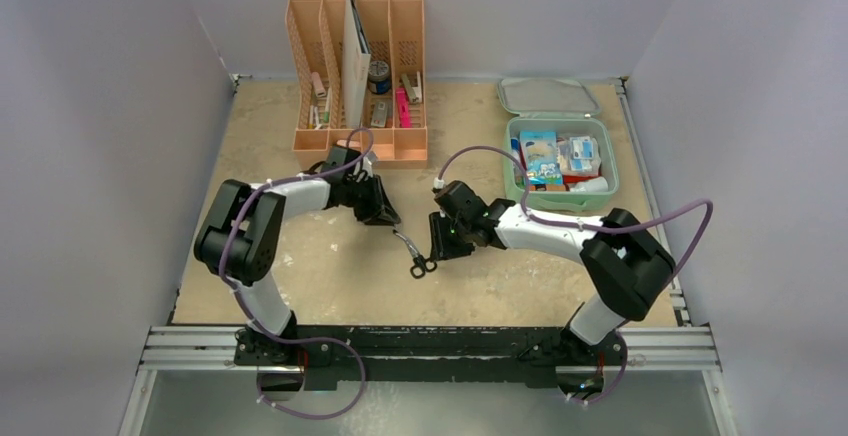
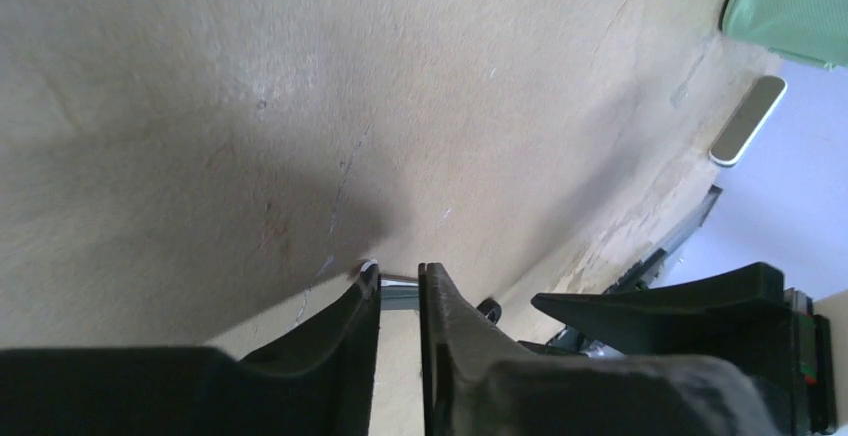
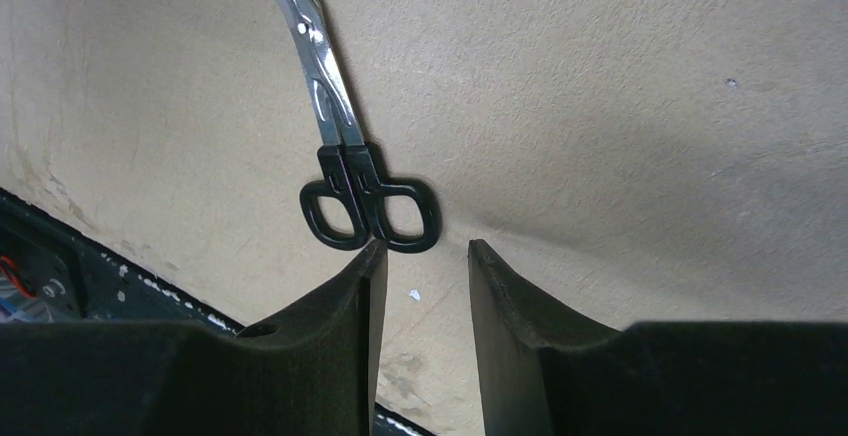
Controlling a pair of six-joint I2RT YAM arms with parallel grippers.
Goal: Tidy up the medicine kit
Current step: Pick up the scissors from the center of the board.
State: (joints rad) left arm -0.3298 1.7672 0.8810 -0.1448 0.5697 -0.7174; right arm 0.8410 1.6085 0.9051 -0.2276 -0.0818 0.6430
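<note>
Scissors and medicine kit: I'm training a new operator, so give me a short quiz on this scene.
1. True or false: the medicine kit has its lid shut.
2. The scissors lie: A) inside the kit; B) on the table; C) on top of the kit's lid.
3. In the right wrist view, which end of the scissors is nearest the right gripper?
Key: 1 false; 2 B; 3 the black handles.

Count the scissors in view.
1. The scissors are mid-table, handles toward the near edge. More may be hidden in the kit or the organizer.
</note>
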